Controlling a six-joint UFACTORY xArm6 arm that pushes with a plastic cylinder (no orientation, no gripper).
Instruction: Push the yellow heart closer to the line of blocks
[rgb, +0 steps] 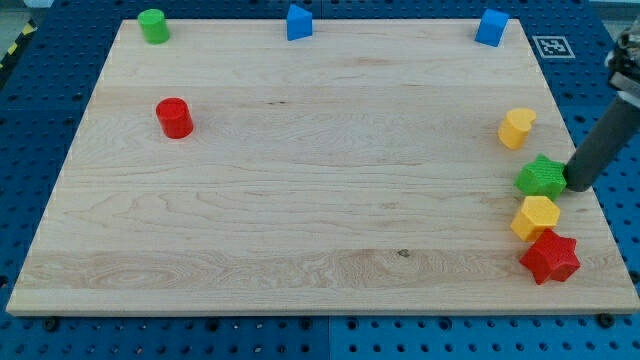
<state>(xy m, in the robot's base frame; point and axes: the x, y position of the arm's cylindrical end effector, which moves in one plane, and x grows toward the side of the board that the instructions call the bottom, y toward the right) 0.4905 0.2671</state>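
Note:
The yellow heart (516, 127) lies near the board's right edge, a little above a line of blocks. That line runs down the right edge: a green star (541, 177), a yellow hexagon (535, 217) and a red star (549, 257). My tip (577, 186) is at the green star's right side, touching or almost touching it, below and to the right of the yellow heart. The dark rod slants up to the view's right edge.
A red cylinder (174, 117) stands at the left. Along the top edge are a green cylinder (153, 25), a blue block (298, 21) and a blue cube (491, 27). The wooden board (300, 200) lies on a blue perforated table.

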